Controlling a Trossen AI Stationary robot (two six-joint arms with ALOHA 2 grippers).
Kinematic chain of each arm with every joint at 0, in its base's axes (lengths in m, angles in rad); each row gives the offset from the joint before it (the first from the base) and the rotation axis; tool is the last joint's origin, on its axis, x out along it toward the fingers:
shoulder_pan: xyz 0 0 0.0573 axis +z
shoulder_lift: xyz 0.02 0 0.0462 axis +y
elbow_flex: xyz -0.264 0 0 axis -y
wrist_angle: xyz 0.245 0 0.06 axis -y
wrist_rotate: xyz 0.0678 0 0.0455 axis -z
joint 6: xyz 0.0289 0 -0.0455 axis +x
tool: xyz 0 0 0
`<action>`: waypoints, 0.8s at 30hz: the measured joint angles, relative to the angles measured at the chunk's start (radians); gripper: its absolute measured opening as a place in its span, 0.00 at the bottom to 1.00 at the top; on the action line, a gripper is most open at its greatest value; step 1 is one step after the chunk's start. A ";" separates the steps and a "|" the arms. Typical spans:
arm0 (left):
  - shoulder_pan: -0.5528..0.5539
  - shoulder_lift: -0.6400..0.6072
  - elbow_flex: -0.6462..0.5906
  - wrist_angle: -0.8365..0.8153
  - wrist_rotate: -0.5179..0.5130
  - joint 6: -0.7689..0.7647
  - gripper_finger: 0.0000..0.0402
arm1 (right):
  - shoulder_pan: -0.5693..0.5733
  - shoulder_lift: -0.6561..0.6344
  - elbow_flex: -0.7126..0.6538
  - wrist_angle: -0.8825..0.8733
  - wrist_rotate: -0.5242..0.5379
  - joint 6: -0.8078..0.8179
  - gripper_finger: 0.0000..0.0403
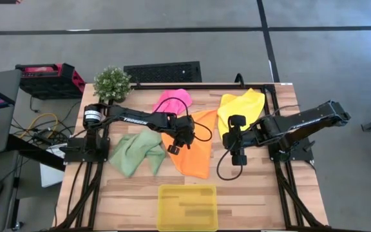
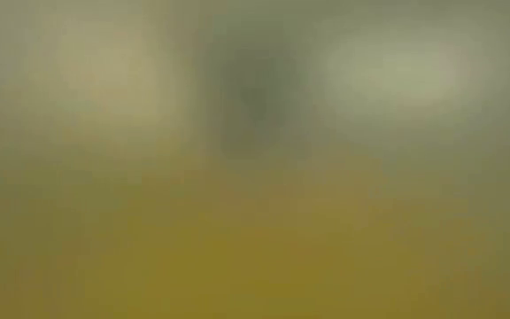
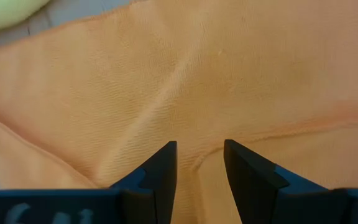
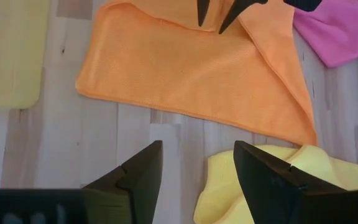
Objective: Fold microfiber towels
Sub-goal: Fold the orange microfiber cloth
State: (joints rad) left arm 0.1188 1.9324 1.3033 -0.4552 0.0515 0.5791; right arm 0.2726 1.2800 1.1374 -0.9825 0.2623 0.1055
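Observation:
The orange towel [image 1: 192,147] lies on the table's middle with one side folded over itself. My left gripper [image 1: 175,140] is down on its left part, fingers a little apart. The pink towel [image 1: 174,99] lies crumpled behind it, the pale green towel [image 1: 136,153] crumpled to its left, and the yellow towel [image 1: 240,108] crumpled at the back right. My right gripper [image 1: 237,139] is open and empty just right of the orange towel, near the yellow towel's [image 4: 272,180] front edge. My left gripper [image 3: 200,149] comes from above, pointing down, with its fingertips [image 4: 221,28] on the orange towel's upper layer. A hem edge [image 3: 272,134] and a small ridge of cloth [image 3: 197,165] run in between the two fingers. The towel lies on the table, slightly creased toward the fingers.
A rigid translucent yellow tray [image 1: 187,207] stands at the table's near edge, middle. A small potted plant [image 1: 112,82] and a black keyboard [image 1: 162,71] sit at the far edge. Bare wood [image 4: 104,149] lies between the orange towel and the tray.

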 joint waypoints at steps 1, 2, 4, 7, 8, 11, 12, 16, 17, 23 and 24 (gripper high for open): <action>0.000 0.000 0.000 0.000 -0.005 0.011 0.31 | 0.000 0.000 0.000 0.000 0.000 0.000 0.55; 0.000 0.000 0.000 0.001 -0.005 0.014 0.31 | 0.000 0.000 0.000 0.000 0.000 0.000 0.55; 0.001 0.000 0.000 0.000 -0.005 0.019 0.31 | 0.000 0.000 0.000 0.000 0.000 0.000 0.55; 0.004 0.008 0.000 0.003 -0.004 0.037 0.31 | 0.000 0.000 0.000 0.000 0.000 0.000 0.55; 0.004 0.020 0.002 0.016 -0.004 0.041 0.31 | 0.000 0.000 0.000 0.000 0.000 0.000 0.55; 0.004 0.058 0.001 0.001 -0.004 0.049 0.31 | 0.000 0.000 0.000 0.000 0.000 0.000 0.55; 0.004 0.070 0.007 -0.001 -0.005 0.060 0.31 | 0.000 0.000 0.000 -0.001 0.000 0.000 0.55; -0.005 0.081 0.010 0.004 -0.011 0.068 0.29 | 0.000 0.001 0.000 -0.006 0.000 0.000 0.55; -0.005 0.081 0.010 0.002 -0.012 0.068 0.28 | 0.000 0.001 0.000 -0.006 0.000 -0.001 0.55; -0.004 0.068 0.010 -0.003 -0.017 0.052 0.13 | 0.000 0.001 0.000 -0.005 0.000 -0.001 0.55; -0.004 0.061 0.012 -0.009 -0.019 0.052 0.11 | 0.000 0.001 0.000 -0.005 0.000 -0.001 0.55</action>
State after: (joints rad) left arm 0.1150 1.9937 1.3150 -0.4645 0.0330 0.6308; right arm 0.2726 1.2808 1.1370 -0.9871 0.2623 0.1043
